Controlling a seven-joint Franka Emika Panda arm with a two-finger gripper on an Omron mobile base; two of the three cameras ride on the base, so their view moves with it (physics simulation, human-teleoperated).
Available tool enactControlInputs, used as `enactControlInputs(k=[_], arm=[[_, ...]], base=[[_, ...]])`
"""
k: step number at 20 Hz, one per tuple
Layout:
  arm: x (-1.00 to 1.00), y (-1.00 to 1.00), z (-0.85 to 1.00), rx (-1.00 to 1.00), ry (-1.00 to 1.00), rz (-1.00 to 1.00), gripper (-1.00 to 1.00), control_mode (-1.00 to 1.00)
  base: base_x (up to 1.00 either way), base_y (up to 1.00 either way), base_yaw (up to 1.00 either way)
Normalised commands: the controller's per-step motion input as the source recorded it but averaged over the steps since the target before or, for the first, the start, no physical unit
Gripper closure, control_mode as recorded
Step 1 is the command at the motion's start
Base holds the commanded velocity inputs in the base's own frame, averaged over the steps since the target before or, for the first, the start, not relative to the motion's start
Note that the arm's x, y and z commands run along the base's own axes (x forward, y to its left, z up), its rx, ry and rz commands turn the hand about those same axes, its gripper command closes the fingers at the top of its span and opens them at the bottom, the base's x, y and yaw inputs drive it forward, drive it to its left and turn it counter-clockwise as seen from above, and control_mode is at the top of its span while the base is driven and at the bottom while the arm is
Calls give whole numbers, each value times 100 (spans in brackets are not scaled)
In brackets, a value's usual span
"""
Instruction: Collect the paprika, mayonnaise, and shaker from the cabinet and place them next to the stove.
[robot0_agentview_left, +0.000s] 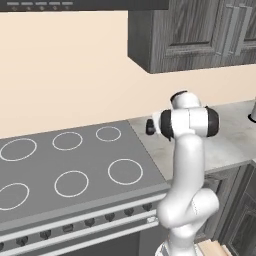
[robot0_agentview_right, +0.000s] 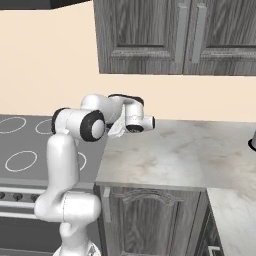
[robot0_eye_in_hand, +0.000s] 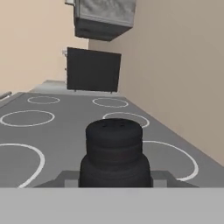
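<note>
The tool (robot0_eye_in_hand: 114, 177) is being seen at the bottom centre of the hand view, pinching the shaker (robot0_eye_in_hand: 114, 153), a small black tapered thing standing between its tips. Beyond the shaker, the stove (robot0_eye_in_hand: 65, 131) is stretching away through the middle of that frame, its white rings showing on the flat grey top, and a black boxy toaster oven (robot0_eye_in_hand: 92, 70) is standing at the far end, in the upper centre. In the left base view the stove (robot0_agentview_left: 75, 165) is lying at the lower left, and the marbled desk (robot0_agentview_left: 225, 140) is being seen at the right, just beside it. Dark grey panelled units (robot0_agentview_right: 175, 35) are hanging along the top of the right base view.
</note>
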Motion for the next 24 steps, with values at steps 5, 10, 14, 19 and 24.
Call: enactControlInputs(k=[5,10,14,19,24], arm=[[31,12,-41,0,0,7,100,-100],[23,16,-47,0,0,6,100,-100],[17,24,-47,0,0,4,100,-100],[9,10,-44,0,0,1,-100,-100],[0,-1,-11,0,0,0,-100,-100]], base=[[0,0,0],[0,0,0],[0,0,0],[0,0,0],[0,0,0]])
